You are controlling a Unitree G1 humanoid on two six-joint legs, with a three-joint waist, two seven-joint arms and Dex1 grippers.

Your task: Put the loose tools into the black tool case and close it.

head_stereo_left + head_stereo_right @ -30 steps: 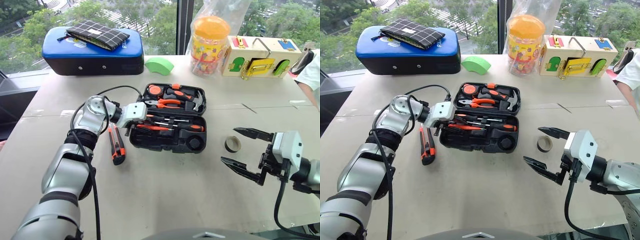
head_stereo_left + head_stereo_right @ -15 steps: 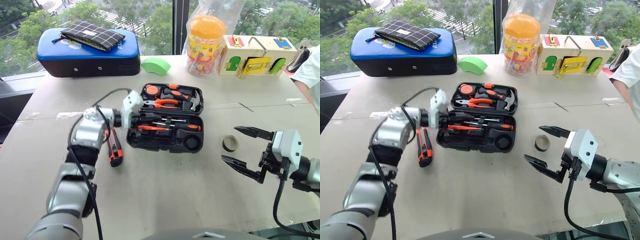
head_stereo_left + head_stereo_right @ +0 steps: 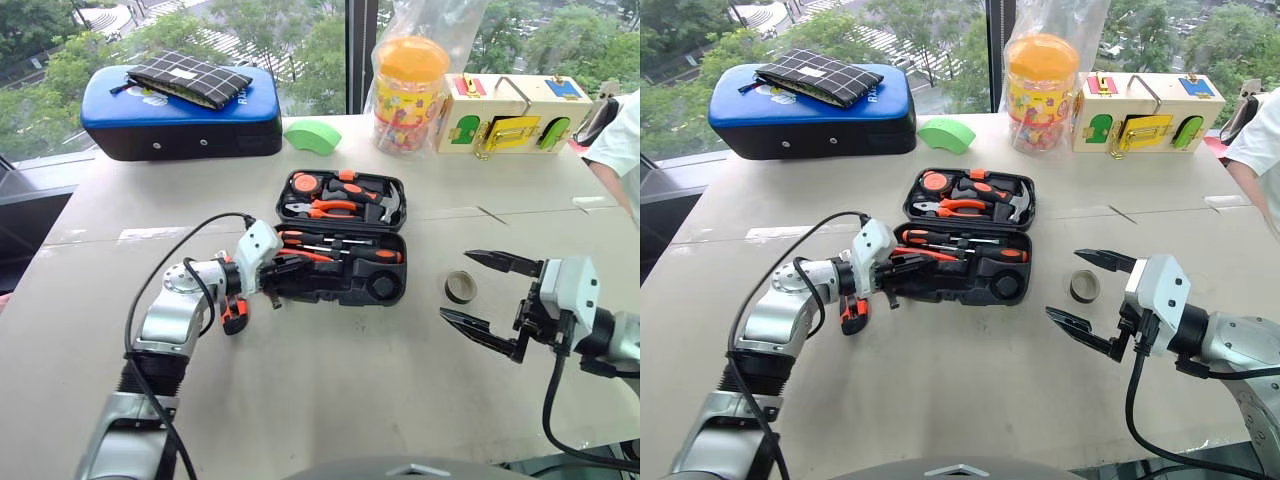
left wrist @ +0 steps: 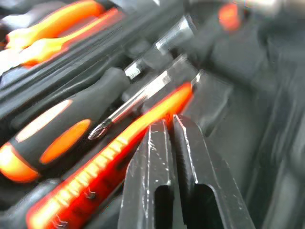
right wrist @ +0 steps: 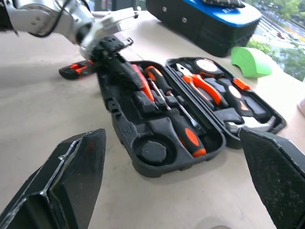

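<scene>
The left gripper (image 4: 170,125) has its fingers pressed together on nothing, poised over the slim screwdrivers (image 3: 335,248) lying in the black tool case (image 3: 345,292), likely to nudge them into their recesses. Just outside sits the utility knife (image 3: 234,312). The right gripper (image 3: 493,300) waits wide open and empty near the tape roll (image 3: 460,288) (presumably its next pickup).

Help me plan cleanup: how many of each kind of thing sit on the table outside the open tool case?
Blue-topped case: 1
Checked pouch: 1
Green wedge: 1
Plastic jar: 1
Wooden latch box: 1
Tape roll: 1
Utility knife: 1
Total: 7
</scene>
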